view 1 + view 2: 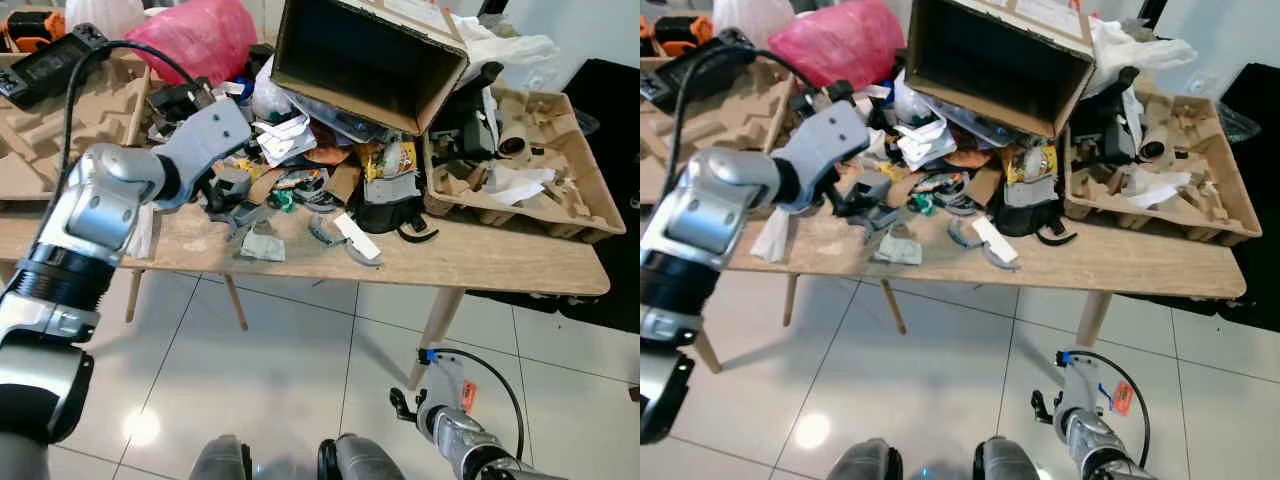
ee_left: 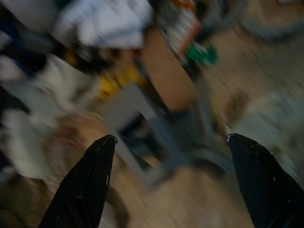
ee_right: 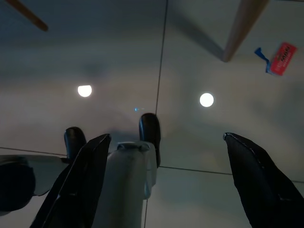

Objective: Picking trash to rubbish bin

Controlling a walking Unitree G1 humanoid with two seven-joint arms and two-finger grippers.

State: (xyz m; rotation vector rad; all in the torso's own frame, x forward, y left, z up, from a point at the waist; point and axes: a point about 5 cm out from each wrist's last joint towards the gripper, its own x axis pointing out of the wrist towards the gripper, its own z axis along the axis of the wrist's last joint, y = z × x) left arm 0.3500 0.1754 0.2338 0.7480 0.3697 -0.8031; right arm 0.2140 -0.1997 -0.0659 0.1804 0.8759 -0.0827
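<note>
Left gripper [image 2: 168, 156] spread wide above grey plastic scrap [image 2: 142, 123] on wooden table [image 1: 480, 262]; right gripper [image 3: 166, 161] idle, fingers apart.

A pink bag [image 1: 200, 35] tops the light wooden table [image 1: 480, 262].

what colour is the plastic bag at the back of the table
Pink, or magenta; the plastic bag shows best in the left eye view.

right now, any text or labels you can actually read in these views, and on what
None can be read.
Red tag on the right arm's cable: print too small.
Yellow printed packet on the table: too small.
Label on top of the cardboard box: too small.
Orange-and-green wrapper, left wrist view: blurred.
</note>
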